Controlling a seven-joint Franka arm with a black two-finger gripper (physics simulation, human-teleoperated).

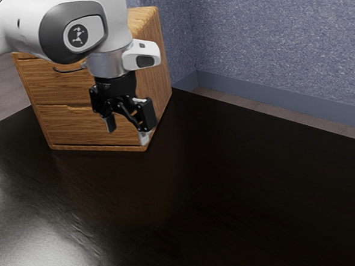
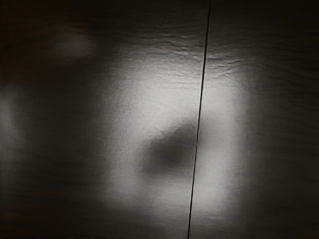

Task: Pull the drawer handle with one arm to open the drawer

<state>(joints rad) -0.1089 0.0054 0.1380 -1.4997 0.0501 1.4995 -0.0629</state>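
The wooden drawer box sits at ten o'clock on the dark desk. The jaws hang wide open in front of it, holding nothing. The drawer handle is at ten o'clock from them. If they shut here, they may grab only air or bump the box's corner.

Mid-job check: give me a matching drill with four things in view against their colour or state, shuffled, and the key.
Things:
1. cabinet
2. table
3. wall
4. gripper

Colour or state:
A. speckled blue-grey
B. black, open, holding nothing
C. glossy, very dark, flat
D. brown wood

Pairs: 1-D, 2-C, 3-A, 4-B
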